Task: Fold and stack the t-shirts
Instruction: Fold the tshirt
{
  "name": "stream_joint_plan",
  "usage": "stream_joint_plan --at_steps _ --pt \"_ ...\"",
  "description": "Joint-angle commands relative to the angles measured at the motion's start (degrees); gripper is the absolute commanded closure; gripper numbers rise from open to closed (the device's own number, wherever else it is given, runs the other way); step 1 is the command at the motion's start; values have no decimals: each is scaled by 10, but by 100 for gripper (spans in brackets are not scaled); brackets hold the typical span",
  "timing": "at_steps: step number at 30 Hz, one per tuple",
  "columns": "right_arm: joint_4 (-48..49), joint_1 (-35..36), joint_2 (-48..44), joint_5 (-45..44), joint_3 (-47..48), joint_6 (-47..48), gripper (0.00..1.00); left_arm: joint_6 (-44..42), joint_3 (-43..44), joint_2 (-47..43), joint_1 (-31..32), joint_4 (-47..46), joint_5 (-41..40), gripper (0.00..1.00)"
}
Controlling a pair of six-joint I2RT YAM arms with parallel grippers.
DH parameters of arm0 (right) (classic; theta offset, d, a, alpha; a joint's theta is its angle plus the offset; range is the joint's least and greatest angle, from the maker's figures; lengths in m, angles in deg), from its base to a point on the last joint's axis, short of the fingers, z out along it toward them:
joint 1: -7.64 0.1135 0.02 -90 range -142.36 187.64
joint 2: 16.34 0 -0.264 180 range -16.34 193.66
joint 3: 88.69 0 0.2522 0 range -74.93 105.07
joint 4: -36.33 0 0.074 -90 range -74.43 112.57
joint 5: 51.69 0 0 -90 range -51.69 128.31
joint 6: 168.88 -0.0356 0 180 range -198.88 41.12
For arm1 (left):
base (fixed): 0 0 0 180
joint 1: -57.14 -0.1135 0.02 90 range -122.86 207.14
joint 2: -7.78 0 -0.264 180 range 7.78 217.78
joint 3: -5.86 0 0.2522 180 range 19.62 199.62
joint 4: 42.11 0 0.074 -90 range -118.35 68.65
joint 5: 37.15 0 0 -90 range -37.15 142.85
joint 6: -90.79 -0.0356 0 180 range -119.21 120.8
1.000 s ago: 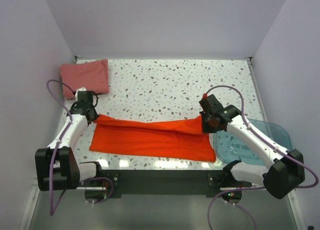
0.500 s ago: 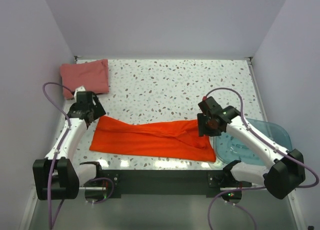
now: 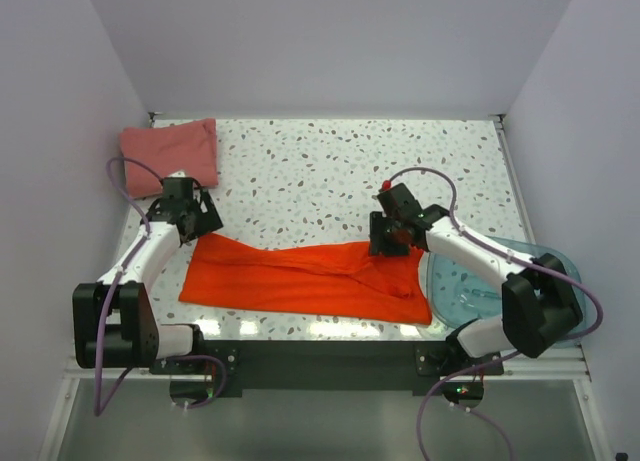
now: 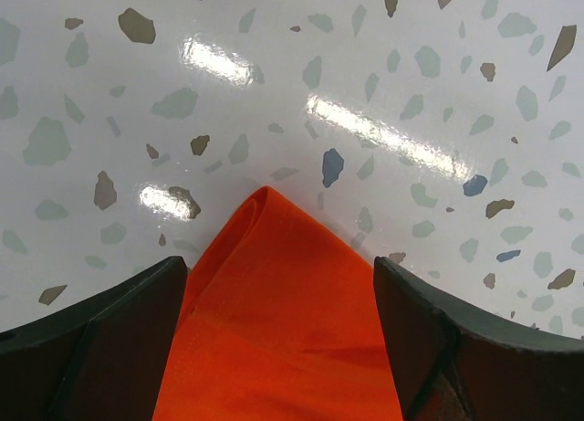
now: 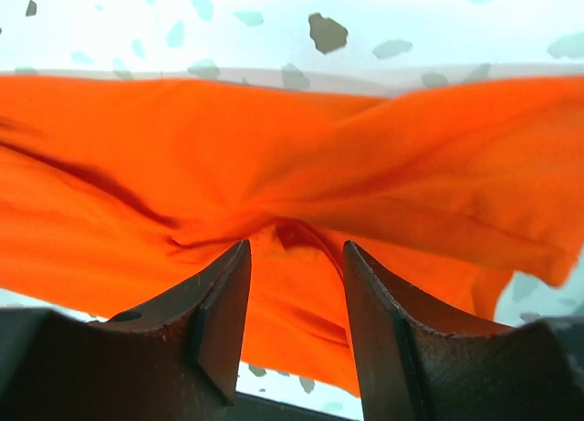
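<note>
The orange-red t-shirt lies flat as a long band across the near part of the worktop, its long axis running left to right, roughly parallel to the near edge; the dusty pink t-shirt sits folded in the far left corner, apart from it. The left pincer hangs at the band's far left corner; in its wrist view the fingers are spread wide and the pointed tip of cloth lies in the gap, pinched by nothing, so from this pincer the whole shirt stretches away toward the robot's right. The right pincer stands over the far edge of the band, inward of its right end, which lies just beside the blue tub; its jaws are partly spread, with a twisted pucker of orange cloth showing in the gap, and they do not look closed on it. The coming move seems to turn on that axis: each arm is nearer one end, the left already lined up on a corner, the right short of its own. A fold end over end would probably want the right pincer carried further right along the far edge first, otherwise the loose end by the tub may trail.
</note>
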Motion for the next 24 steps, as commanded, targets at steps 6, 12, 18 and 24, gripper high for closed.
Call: stream_joint_plan --at_steps 6,12,18,24 --pt "58 3 51 15 -13 -20 54 -15 13 -1 0 -29 17 12" --pt "54 11 52 36 -28 -30 59 -23 10 -6 0 -27 10 11" --pt "53 20 45 53 -38 -46 64 -24 8 -6 0 -28 9 11" --pt "65 27 41 48 -54 -51 69 -27 4 -4 0 -32 7 11"
